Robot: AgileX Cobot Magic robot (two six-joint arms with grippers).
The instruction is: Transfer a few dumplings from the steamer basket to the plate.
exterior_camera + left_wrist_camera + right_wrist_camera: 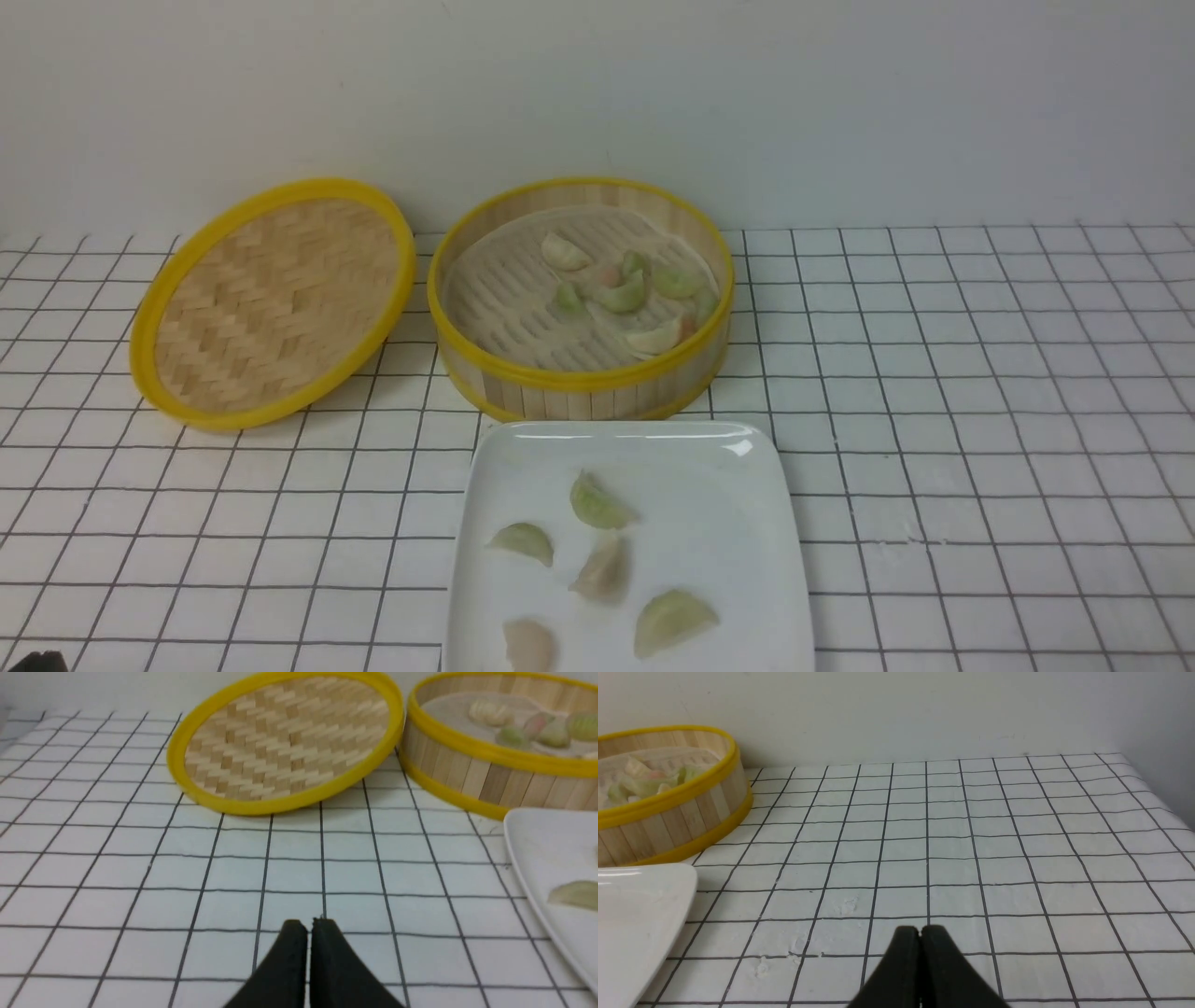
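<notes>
The steamer basket (579, 378) stands at the back centre with several dumplings (621, 294) on its slatted floor. It also shows in the left wrist view (490, 779) and the right wrist view (691, 821). The white plate (738, 523) lies in front of it and holds several dumplings (597, 504), green and pinkish. The plate's edge shows in the left wrist view (528, 849) and the right wrist view (640, 914). My left gripper (308, 926) is shut and empty, low over the cloth left of the plate. My right gripper (920, 931) is shut and empty, over the cloth right of the plate. Only a bit of my left gripper shows in the front view.
The flat woven lid (271, 299) leans against the basket's left side, seen also in the left wrist view (285, 742). A white gridded cloth (980, 420) covers the table. A wall stands behind. The table's right edge shows in the right wrist view (1157, 793).
</notes>
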